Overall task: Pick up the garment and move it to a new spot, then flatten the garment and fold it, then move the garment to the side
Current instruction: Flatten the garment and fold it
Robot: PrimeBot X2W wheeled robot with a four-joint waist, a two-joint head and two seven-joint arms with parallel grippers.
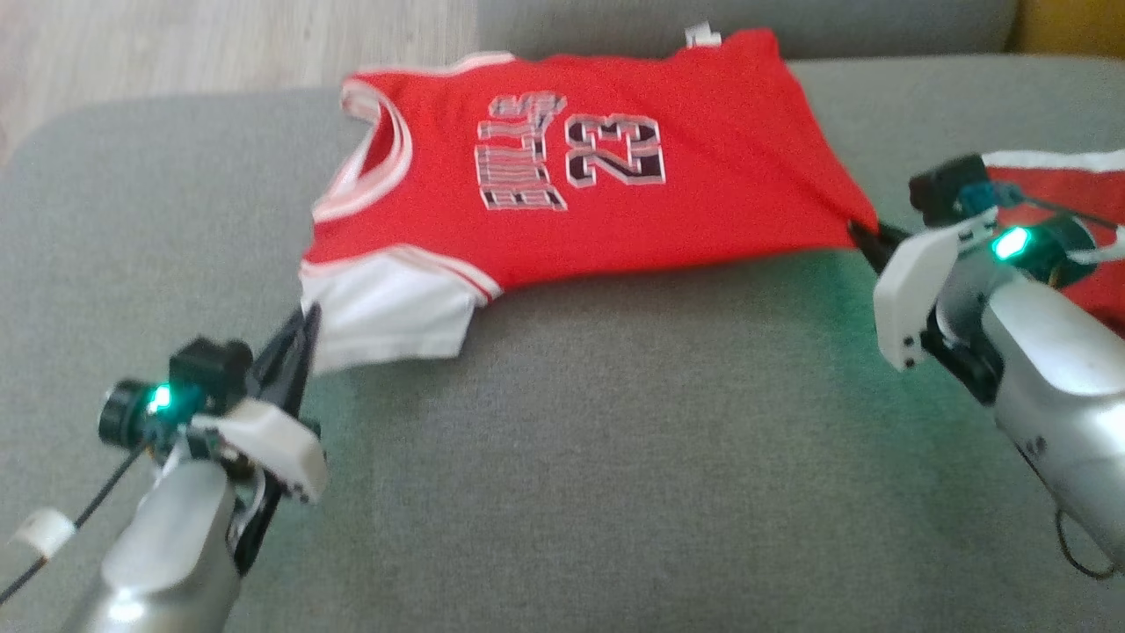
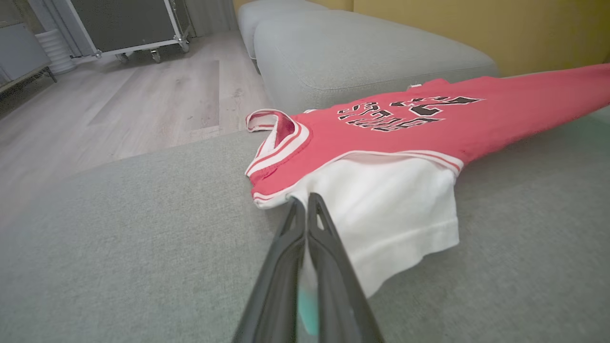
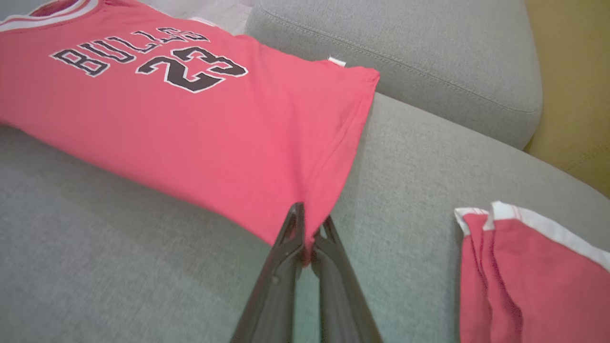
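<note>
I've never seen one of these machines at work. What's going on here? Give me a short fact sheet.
Garment: red jersey with a white sleeve, printed BULLS 23
Lying on: grey sofa cushion
Left jaws: shut on the jersey's edge beside the white sleeve
Right jaws: shut on the near corner of the hem
Cloth: stretched out between the two grips, not folded
Nearby: second red garment with white trim, on the cushion, apart from the jersey
Beyond: wooden floor

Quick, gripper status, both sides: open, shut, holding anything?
Left gripper: shut, pinching the red jersey at the shoulder edge by its white sleeve.
Right gripper: shut, pinching the red jersey's bottom hem corner.
</note>
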